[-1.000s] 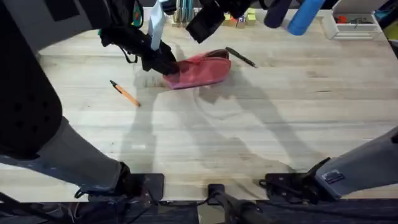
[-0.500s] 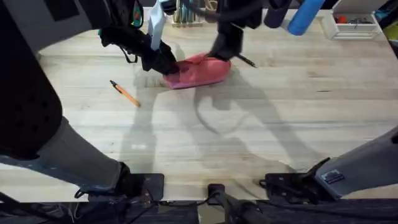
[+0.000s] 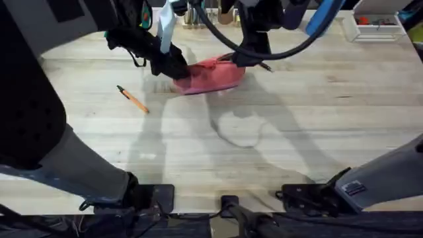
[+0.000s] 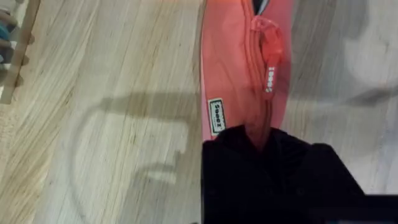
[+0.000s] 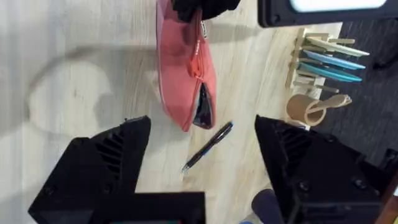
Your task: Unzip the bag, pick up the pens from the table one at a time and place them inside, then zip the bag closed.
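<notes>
Overhead, the left hand (image 3: 177,68) is clamped on the near-left end of the salmon-pink pencil pouch (image 3: 213,75), pinning that end to the wooden surface (image 3: 297,125). From the left wrist camera the same grip is plain: the black fingers (image 4: 273,162) close over the pouch's end (image 4: 239,68), the fabric bunching into them, with a white label on its side and the red zipper pull (image 4: 268,59) lying just beyond the fingers along the zipper line.

At the pouch's other end the right hand (image 3: 239,55) hangs well above the fabric with its fingers spread wide and nothing between them. It does not touch the pouch. In the right wrist camera its two black fingers (image 5: 106,168) frame the pouch (image 5: 183,74), and the zipper there has parted into a short dark gap at the end nearest that hand. The left hand's dark tip (image 5: 202,7) shows at the pouch's far end.

Below the right hand, past the open end of the pouch, the black pen (image 5: 207,146) lies flat on the surface, close to the pouch but apart from it; overhead only its tip (image 3: 264,65) pokes out from under the arm. On the outer side of the left hand, well apart from the pouch, the orange pen (image 3: 133,99) lies slantwise. Beyond both hands, teal plates (image 5: 329,62) rest in a wooden holder.
</notes>
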